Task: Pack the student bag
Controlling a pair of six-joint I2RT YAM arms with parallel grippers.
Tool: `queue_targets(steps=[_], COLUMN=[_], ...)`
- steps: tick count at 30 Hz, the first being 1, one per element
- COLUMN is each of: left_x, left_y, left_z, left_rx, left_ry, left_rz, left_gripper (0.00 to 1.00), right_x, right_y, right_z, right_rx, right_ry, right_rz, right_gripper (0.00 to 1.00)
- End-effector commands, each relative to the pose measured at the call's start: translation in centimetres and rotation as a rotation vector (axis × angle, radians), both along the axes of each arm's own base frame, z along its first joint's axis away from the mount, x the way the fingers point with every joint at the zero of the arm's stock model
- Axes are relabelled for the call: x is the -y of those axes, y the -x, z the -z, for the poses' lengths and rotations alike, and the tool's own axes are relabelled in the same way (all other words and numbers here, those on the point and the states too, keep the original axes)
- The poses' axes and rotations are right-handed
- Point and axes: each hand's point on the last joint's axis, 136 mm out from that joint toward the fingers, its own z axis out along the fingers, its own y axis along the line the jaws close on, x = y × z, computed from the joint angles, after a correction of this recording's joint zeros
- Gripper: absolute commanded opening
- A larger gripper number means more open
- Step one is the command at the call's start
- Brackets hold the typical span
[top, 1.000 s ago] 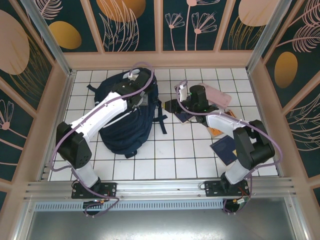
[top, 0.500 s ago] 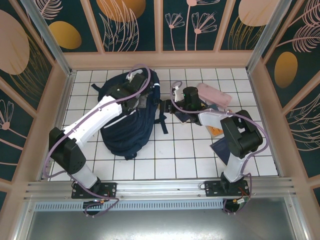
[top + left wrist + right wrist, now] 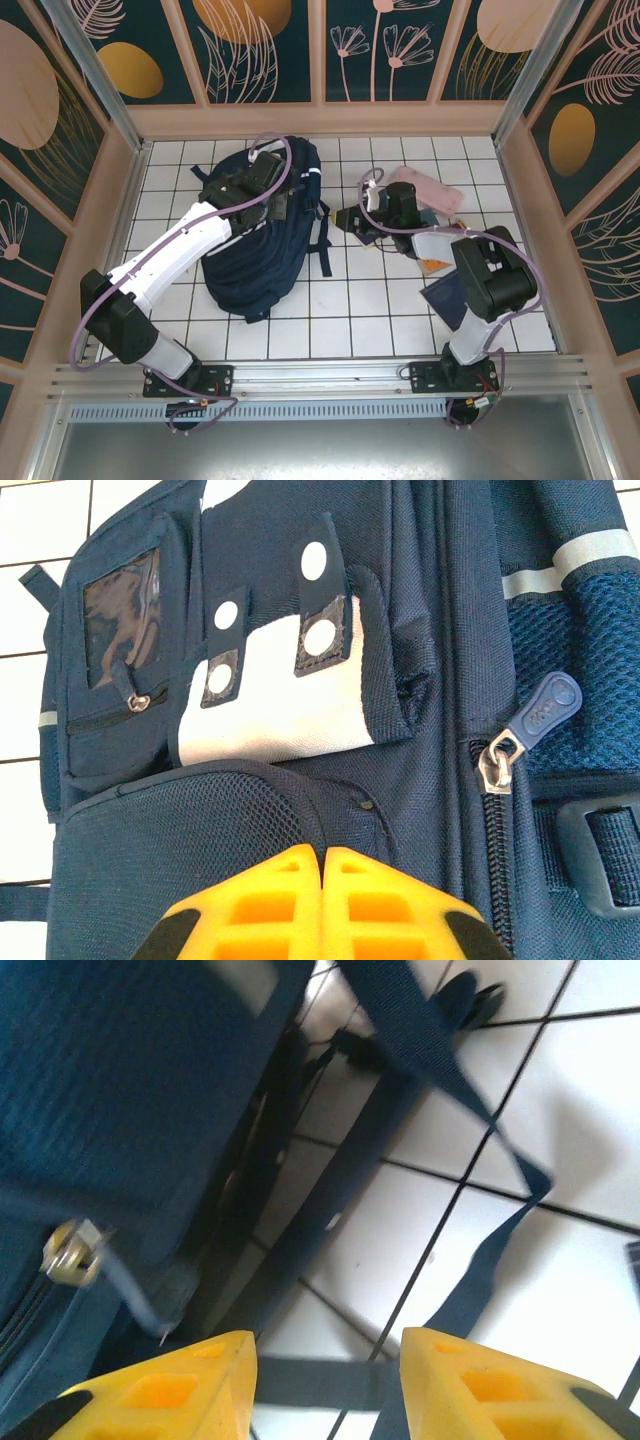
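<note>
The student bag [image 3: 255,245] lies flat on the left half of the white-tiled desk [image 3: 350,310], its top end toward the far wall. The left hand [image 3: 262,198] hangs over the bag's upper part, its yellow fingers [image 3: 290,900] pressed together with nothing between them. In the left wrist view they point toward a white patch [image 3: 270,695], and a blue zipper pull [image 3: 540,712] sits to their right. The right hand [image 3: 346,220] is just beside the bag's right edge, spread and empty. In its wrist view a loose strap [image 3: 440,1050] crosses the tiles beneath the gap. Farther right lie a pink pencil case [image 3: 430,190] and a dark book [image 3: 448,298]
</note>
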Motion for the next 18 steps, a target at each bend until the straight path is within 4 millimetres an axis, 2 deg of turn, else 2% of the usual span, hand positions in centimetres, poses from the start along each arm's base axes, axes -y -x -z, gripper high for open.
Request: queue_targets(steps=[1,3,6,8,11,18], left_x=[0.4,0.5,0.6,0.7,0.8,1.2], left_y=[-2.3,-2.4,-2.5,-2.4,-2.3,-2.2], left_z=[-4.6,-4.7,-4.9,-5.0,-5.0,-4.9], left_rx=[0.164,0.166,0.171,0.169,0.165,0.153], left_ry=[0.067,0.067,0.071,0.076,0.087,0.103], left_rz=[-0.050,-0.049,-0.047,-0.042,-0.039,-0.027], left_gripper=[0.00,0.00,0.00,0.00,0.00,0.00], right_x=[-1.2,-1.8,-2.8,-3.2,-3.8,-4.5], right_y=[3.1,4.0,3.9,3.5,3.1,2.3], right_z=[-2.8,-3.4,-4.5,-5.3,-6.2,-5.9], right_rx=[0.105,0.124,0.140,0.148,0.155,0.171], right_ry=[-0.079,-0.094,-0.127,-0.165,-0.206,-0.177], right_rz=[-0.142,-0.167,-0.169,-0.159,-0.173,-0.192], right_gripper=[0.45,0.45,0.45,0.38,0.34,0.34])
